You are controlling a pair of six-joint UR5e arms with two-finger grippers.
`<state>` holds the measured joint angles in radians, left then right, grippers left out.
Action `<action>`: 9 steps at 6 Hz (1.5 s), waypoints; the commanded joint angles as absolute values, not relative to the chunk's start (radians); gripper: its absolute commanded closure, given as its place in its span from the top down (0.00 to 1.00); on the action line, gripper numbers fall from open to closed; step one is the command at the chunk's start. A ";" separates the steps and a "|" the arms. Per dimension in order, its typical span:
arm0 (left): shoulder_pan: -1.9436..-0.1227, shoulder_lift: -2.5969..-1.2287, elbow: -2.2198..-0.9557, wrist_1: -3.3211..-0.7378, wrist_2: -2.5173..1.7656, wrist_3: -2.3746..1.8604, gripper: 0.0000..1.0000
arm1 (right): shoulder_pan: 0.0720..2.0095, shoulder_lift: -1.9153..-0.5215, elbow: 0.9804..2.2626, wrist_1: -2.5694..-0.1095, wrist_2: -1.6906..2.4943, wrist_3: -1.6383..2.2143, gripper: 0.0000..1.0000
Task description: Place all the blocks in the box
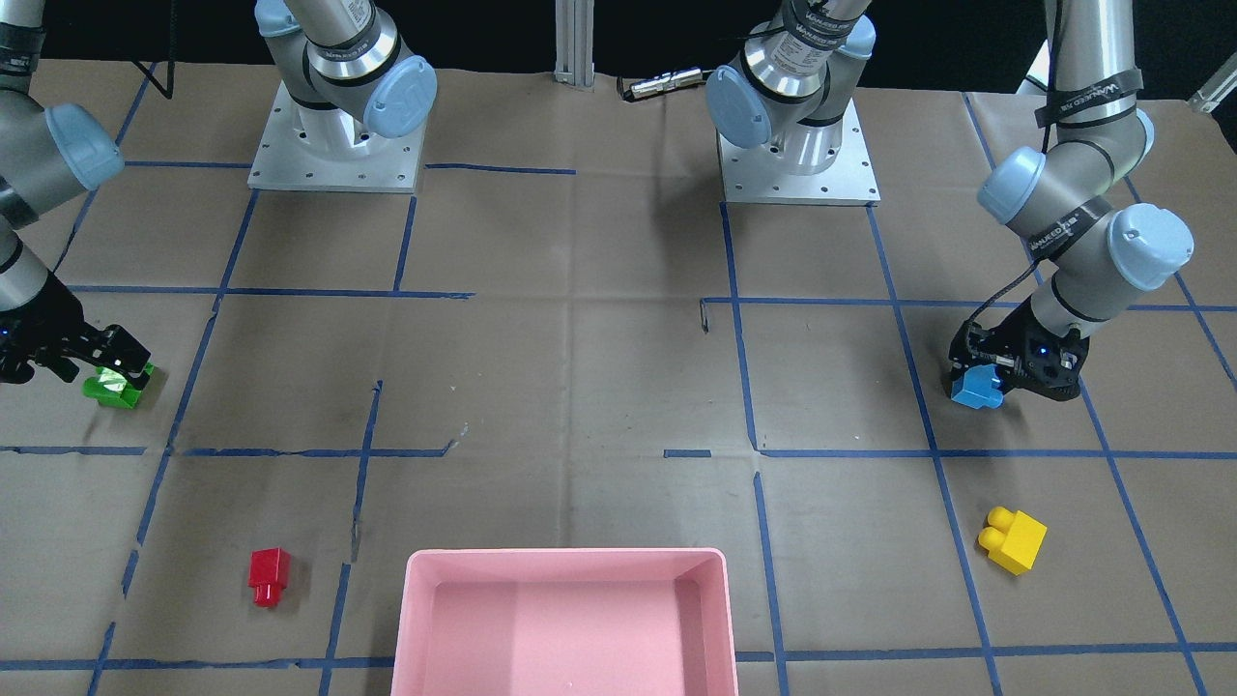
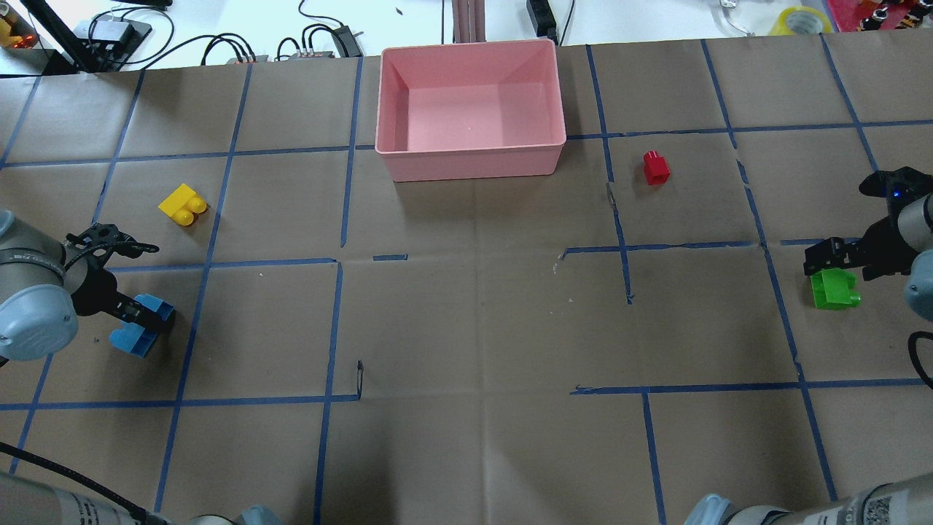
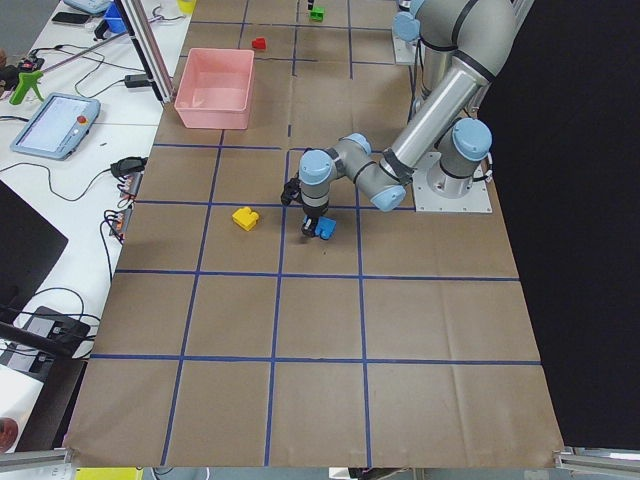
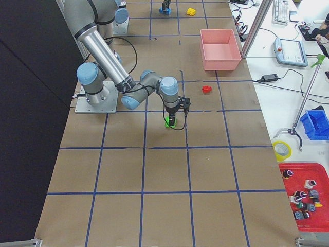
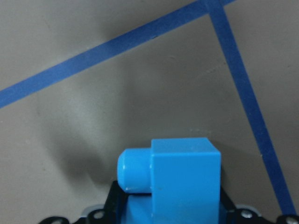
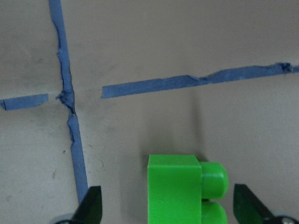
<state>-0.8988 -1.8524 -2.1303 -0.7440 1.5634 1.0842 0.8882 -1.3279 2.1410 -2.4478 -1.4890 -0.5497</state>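
My left gripper (image 2: 140, 315) is shut on the blue block (image 2: 138, 332), low over the table at its left side; the block fills the bottom of the left wrist view (image 5: 184, 182). My right gripper (image 2: 829, 267) is open and straddles the green block (image 2: 833, 289), whose fingers (image 6: 91, 207) stand apart on either side of it (image 6: 175, 186). The yellow block (image 2: 183, 205) lies ahead of the left gripper. The red block (image 2: 655, 167) lies right of the pink box (image 2: 470, 157), which is empty at the far middle.
Brown paper with blue tape lines covers the table. The two arm base plates (image 1: 336, 155) (image 1: 797, 159) stand on the robot's side. Cables and devices (image 2: 240, 47) lie beyond the table's far edge behind the box.
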 commanded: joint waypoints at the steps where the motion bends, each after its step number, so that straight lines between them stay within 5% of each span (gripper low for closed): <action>1: -0.908 -1.804 -2.033 -0.829 1.580 1.071 0.18 | 0.887 -1.313 2.149 -2.450 -1.526 -0.552 0.99; 4: -0.978 -1.813 -1.592 -1.326 1.577 0.898 0.18 | 0.847 -1.309 2.149 -2.445 -1.555 -0.554 0.99; 9: -1.531 -2.026 -1.178 -1.358 1.459 -0.103 0.18 | 0.850 -1.307 2.155 -2.448 -1.539 -0.548 0.99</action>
